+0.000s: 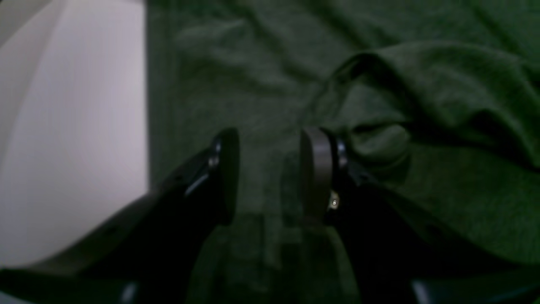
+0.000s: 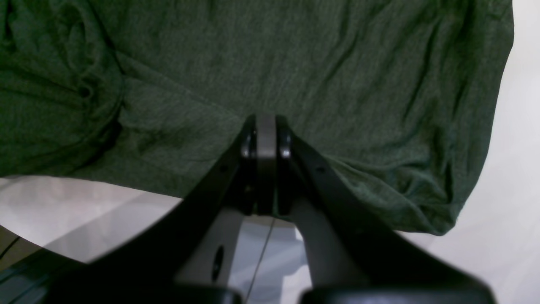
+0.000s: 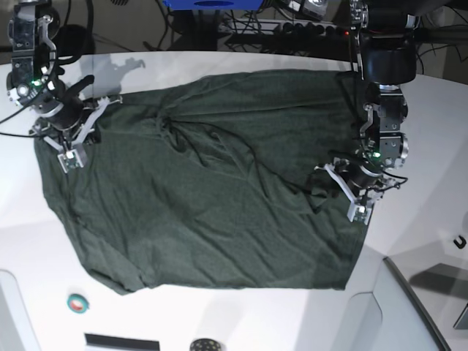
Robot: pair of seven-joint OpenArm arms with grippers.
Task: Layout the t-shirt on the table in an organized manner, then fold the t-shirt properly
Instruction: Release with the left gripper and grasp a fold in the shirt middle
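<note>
- While the t-shirt (image 3: 205,190) lies spread wide across the desk (image 3: 424,219), the left jaws (image 1: 270,173) stand parted, empty, above its right edge.
- Right jaws (image 2: 265,139) closed at the left edge; whether they pinch cloth I cannot tell.

Close view down onto a dark green t-shirt (image 2: 295,71), wrinkled, filling the upper frame. Deep folds bunched at upper left. Right gripper (image 2: 265,139) at centre, black fingers (image 2: 249,143) pressed together, tips over the cloth, well inside its lower edge; whether cloth is pinched between them cannot be told. White table (image 2: 514,169) bare along the right side and bottom left. Thin dark seam line (image 2: 261,249) running down the table below the gripper.
</note>
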